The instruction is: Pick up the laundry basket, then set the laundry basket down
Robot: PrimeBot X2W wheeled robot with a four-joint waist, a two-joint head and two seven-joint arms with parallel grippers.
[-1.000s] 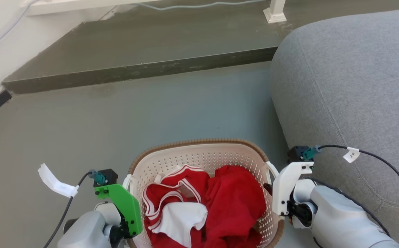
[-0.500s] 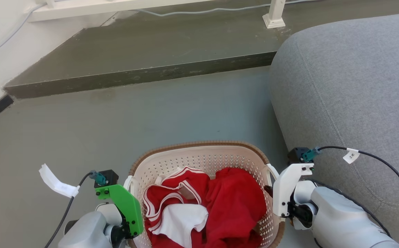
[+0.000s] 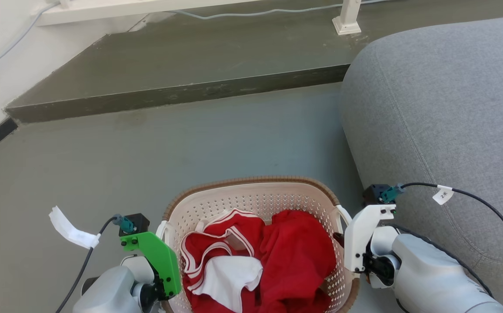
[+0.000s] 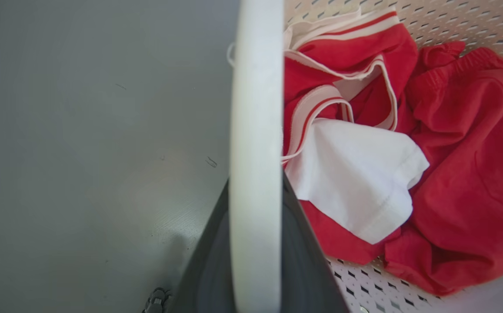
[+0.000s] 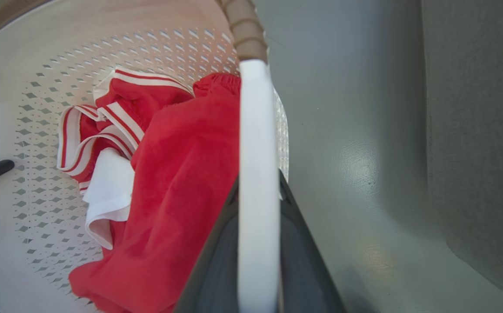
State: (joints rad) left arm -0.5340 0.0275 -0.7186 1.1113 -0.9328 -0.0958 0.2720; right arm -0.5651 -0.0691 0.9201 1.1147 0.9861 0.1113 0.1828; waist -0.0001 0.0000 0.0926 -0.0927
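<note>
The laundry basket (image 3: pixel 251 198), gripped both sides
My left gripper (image 4: pixel 255 187) clamps the 9 o'clock handle (image 4: pixel 255 87), my right gripper (image 5: pixel 258 180) the 3 o'clock handle (image 5: pixel 255 108); keep both level

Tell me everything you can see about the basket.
The basket is cream perforated plastic, rounded-rectangular, with a brown woven-look rim and white side handles. It is upright over the grey floor beside a sofa, holding red and white clothes. The left gripper and right gripper each clasp a handle between their fingers.
</note>
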